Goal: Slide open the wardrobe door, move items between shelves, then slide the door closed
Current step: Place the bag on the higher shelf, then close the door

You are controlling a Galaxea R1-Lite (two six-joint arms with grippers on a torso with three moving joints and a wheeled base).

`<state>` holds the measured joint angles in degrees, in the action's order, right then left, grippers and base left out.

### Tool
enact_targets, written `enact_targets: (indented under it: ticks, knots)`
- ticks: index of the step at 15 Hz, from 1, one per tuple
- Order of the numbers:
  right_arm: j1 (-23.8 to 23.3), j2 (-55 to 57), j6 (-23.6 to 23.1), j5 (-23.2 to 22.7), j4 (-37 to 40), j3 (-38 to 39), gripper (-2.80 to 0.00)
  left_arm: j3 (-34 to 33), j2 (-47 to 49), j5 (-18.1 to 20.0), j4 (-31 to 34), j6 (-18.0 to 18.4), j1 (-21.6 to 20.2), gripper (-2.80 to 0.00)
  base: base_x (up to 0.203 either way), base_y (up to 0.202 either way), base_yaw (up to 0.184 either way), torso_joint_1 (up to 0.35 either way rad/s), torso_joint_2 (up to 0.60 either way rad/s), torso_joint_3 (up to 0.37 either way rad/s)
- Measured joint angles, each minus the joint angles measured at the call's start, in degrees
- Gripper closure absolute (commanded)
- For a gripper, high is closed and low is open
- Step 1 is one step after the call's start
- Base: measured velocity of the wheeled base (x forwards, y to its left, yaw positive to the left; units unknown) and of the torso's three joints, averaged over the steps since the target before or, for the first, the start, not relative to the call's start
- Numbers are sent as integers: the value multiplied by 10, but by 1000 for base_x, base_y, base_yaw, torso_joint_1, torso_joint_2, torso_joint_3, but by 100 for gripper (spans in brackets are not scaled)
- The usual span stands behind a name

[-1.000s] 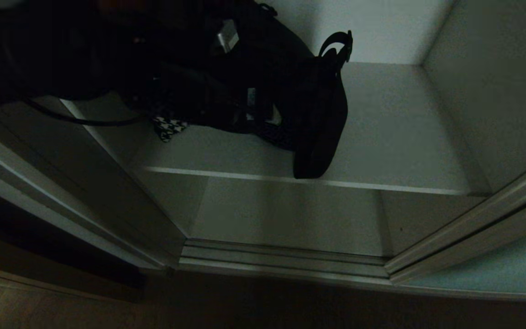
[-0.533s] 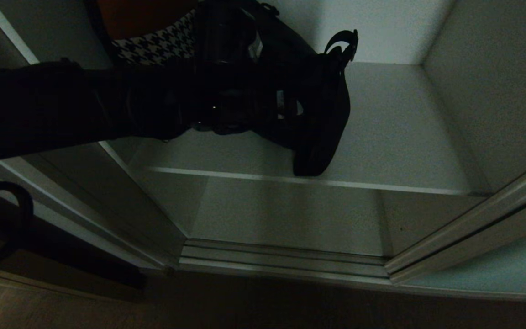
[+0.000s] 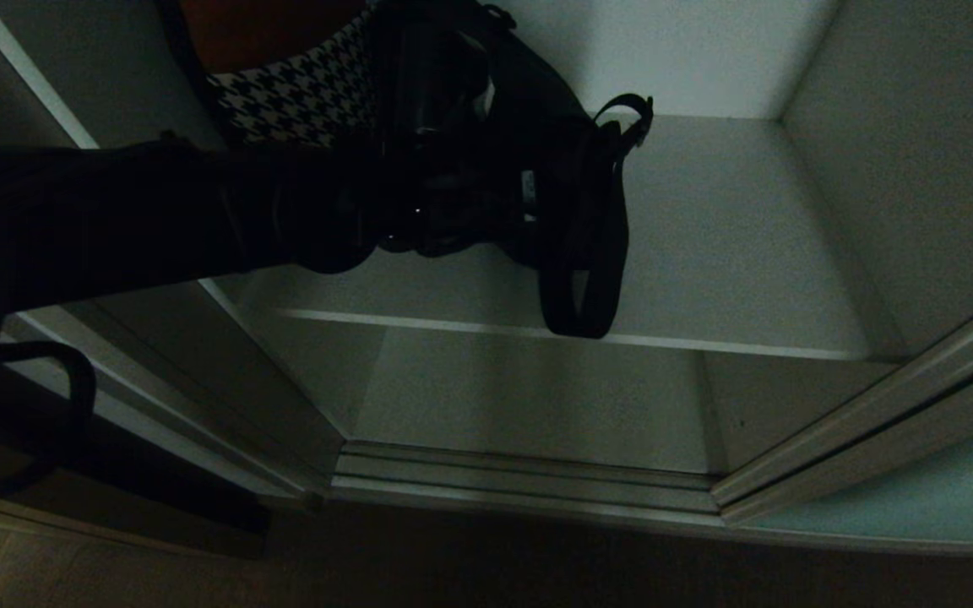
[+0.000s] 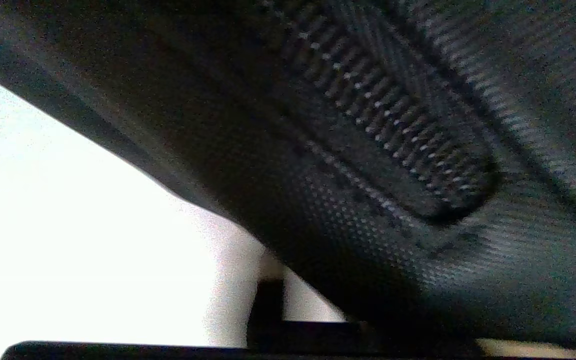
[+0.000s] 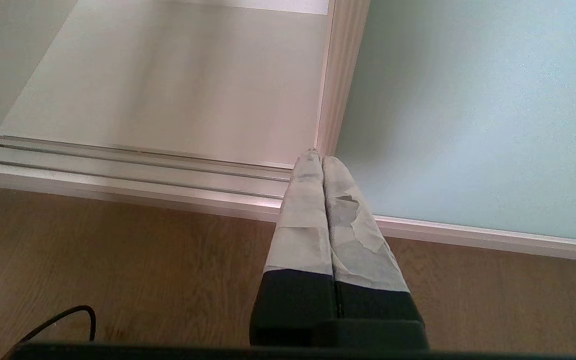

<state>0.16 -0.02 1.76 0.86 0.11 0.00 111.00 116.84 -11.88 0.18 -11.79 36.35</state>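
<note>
Two arms on the rig, only the left at work. Left arm reaches in from the left of the head view, across the open wardrobe, to the black bag (image 3: 537,160) on the upper shelf (image 3: 723,253). Left gripper (image 3: 461,211) sits against the bag's near side, dark on dark; fingers not separable in the head view. Left wrist view is filled with close black woven fabric (image 4: 368,150), so the jaws read as pressed together on the bag's material.

Bag stands at the left-centre of the upper shelf, toward the back wall. Wide strap loop (image 3: 579,287) hangs down over the shelf's thin front edge, its lower end just past that edge. Smaller strap with buckle (image 3: 634,114) sticks up at the bag's right side. Small white tag (image 3: 529,184) shows near the gripper.

Behind the bag, up at the left: a houndstooth-patterned cloth (image 3: 301,89) and an orange-brown item (image 3: 258,29) above it, both partly hidden by the arm.

Lower shelf (image 3: 537,397) lies below, bare where seen. Silver floor track (image 3: 520,477) runs along the wardrobe's front.

Sliding wardrobe door (image 3: 917,498) is pushed to the right; pale teal panel with metal frame fills the lower right corner, leaving the compartment open.

Right gripper (image 5: 316,157) hangs low outside the wardrobe, above the wooden floor (image 5: 118,260), tips near the door's frame edge. Its taped fingers (image 5: 303,220) lie pressed together, holding nothing. A black cable (image 5: 63,320) loops on the floor nearby.
</note>
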Motion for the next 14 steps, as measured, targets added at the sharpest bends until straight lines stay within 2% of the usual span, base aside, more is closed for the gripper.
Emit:
enact_targets:
  ticks: [4,8,11,14]
  knots:
    - [0,0,0,0,0,0,0,0,26,-32,-135,1,-1,0,0,0,0,0,0,0]
    - [0,0,0,0,0,0,0,2,48,-31,-198,6,-1,0,0,0,0,0,0,0]
    - [0,0,0,0,0,0,0,2,58,-50,-292,10,5,0,0,0,0,0,0,0]
    - [0,0,0,0,0,0,0,3,58,-67,-371,29,11,0,0,0,0,0,0,0]
